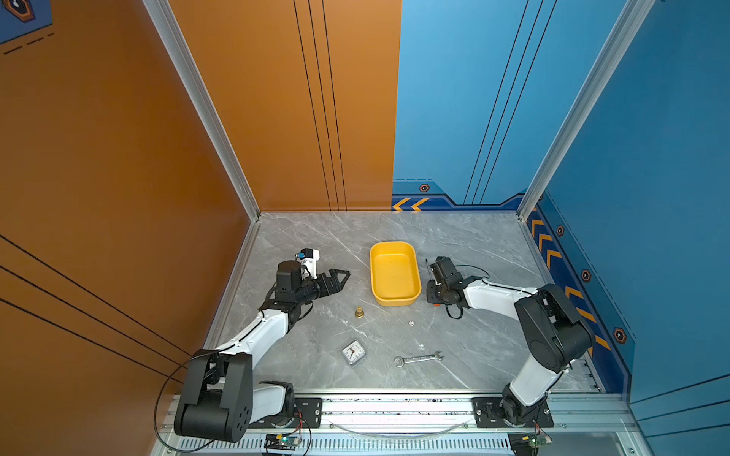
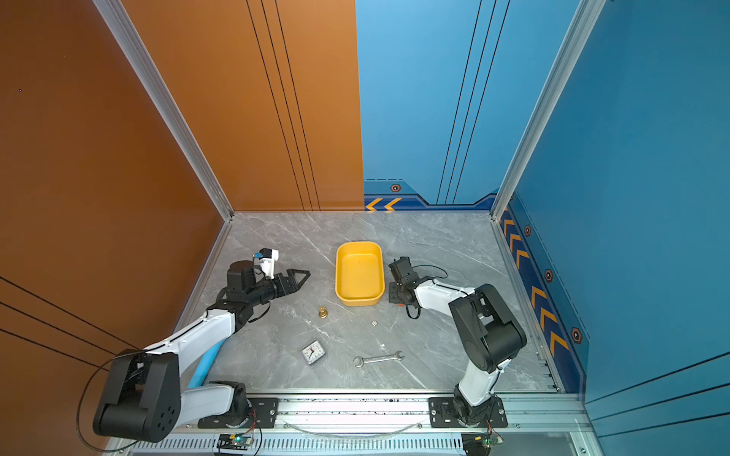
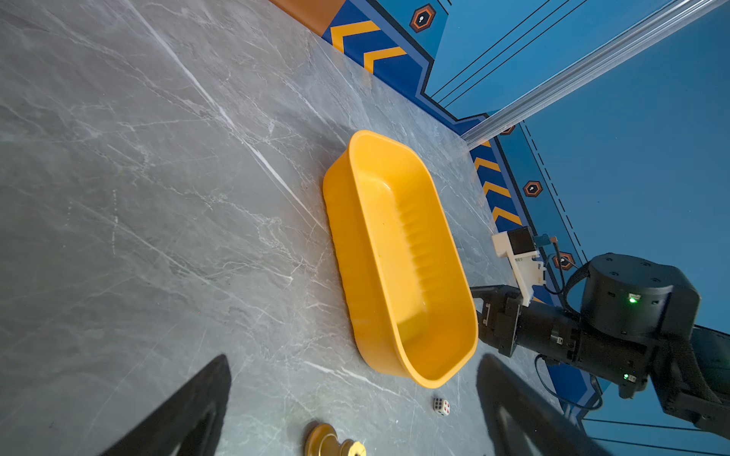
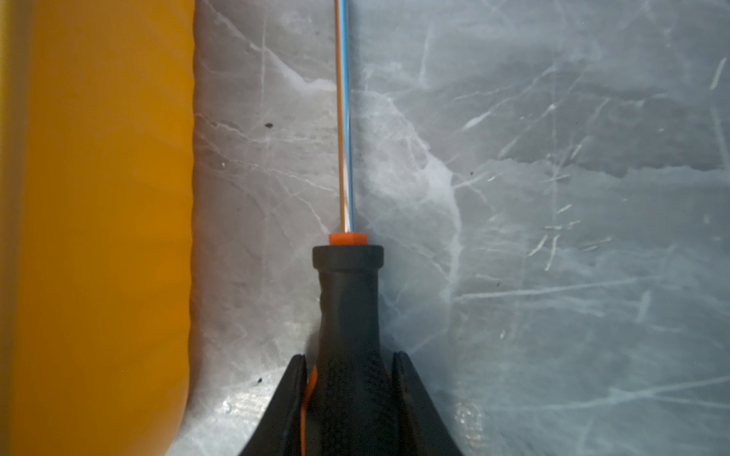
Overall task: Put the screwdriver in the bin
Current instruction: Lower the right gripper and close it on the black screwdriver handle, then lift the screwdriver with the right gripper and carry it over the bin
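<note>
The yellow bin stands empty mid-table, long side running front to back. Just right of it, my right gripper reaches down to the table and is shut on the screwdriver. Both fingers press the black handle, and the thin shaft runs along the table parallel to the bin wall. The orange end cap peeks out at the gripper's near side. My left gripper hovers left of the bin, open and holding nothing.
A brass knob and a small die lie in front of the bin. Nearer the front edge are a small clock and a silver wrench. Walls close off the back and both sides.
</note>
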Action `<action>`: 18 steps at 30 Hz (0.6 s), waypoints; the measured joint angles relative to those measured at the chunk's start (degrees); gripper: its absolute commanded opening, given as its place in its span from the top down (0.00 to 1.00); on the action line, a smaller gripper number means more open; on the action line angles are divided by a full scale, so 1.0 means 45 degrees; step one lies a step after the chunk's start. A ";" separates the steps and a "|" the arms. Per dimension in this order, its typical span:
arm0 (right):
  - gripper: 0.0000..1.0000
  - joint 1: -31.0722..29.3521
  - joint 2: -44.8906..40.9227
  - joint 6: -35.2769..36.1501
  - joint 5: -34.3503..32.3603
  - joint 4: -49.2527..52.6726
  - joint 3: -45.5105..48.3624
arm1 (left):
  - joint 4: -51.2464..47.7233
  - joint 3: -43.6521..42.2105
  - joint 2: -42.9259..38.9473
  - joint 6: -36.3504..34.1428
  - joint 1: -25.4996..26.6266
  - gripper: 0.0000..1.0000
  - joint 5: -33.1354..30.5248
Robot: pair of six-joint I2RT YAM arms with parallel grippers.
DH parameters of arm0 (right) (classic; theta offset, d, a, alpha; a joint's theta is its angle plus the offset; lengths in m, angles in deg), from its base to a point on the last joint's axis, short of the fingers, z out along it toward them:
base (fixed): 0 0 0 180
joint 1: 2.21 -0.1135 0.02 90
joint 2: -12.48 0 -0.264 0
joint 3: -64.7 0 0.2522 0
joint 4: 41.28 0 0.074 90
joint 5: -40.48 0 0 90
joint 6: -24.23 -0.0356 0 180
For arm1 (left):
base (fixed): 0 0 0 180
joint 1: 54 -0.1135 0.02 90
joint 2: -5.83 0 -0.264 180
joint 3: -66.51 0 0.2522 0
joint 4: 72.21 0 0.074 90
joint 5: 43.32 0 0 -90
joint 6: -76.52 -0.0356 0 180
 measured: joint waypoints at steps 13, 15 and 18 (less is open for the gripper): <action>1.00 0.1559 -0.2181 -0.0369 0.2069 -0.0262 0.1151 | -0.0350 0.0000 -0.0024 -0.0005 0.0000 0.02 -0.0010; 1.00 0.1564 -0.2691 -0.0379 0.2205 -0.0253 0.1200 | -0.0374 0.0000 -0.0024 -0.0005 0.0000 0.02 -0.0010; 1.00 0.1554 -0.3623 -0.0379 0.2395 -0.0238 0.1195 | -0.0374 0.0000 -0.0029 -0.0005 0.0000 0.02 -0.0005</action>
